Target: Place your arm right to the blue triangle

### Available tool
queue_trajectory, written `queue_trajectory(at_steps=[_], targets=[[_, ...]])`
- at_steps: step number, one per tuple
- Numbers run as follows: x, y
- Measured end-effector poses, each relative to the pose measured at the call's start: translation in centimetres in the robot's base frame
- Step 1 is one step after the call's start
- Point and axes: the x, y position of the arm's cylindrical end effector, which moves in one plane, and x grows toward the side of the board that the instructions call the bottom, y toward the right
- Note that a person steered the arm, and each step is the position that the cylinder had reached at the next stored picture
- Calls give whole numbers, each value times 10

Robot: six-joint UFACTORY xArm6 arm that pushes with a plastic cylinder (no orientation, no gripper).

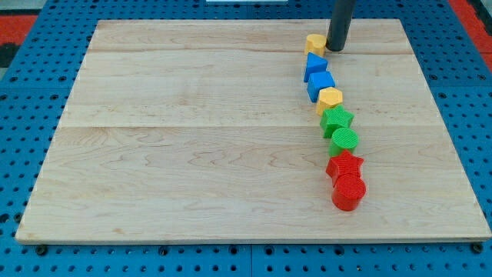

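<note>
The blue triangle (314,67) sits near the view's top right on the wooden desk (192,138), second in a curving line of blocks that runs down toward the view's bottom. Just above it lies a yellow block (315,44) (its shape is hard to make out); touching it below is a blue cube (320,84), then a yellow hexagon (330,98), a green star (337,120), a green cylinder (344,140), a red star (344,165) and a red cylinder (349,192).

My tip (336,48) stands just beside the yellow block, on its right, so the blue triangle lies below it and slightly to the view's left. The coming move seems to turn on that offset: the bare desk immediately right of the triangle is directly below the tip, a short slide toward the view's bottom, with the blue cube's upper corner close by.

There are no jaws on this rod, so nothing opens, closes or holds; the tip appears near the yellow block, though contact cannot be told.
</note>
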Motion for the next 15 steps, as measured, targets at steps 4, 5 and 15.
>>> queue_trajectory(at_steps=[4, 5, 15], targets=[[0, 43], [-2, 45], [17, 62]])
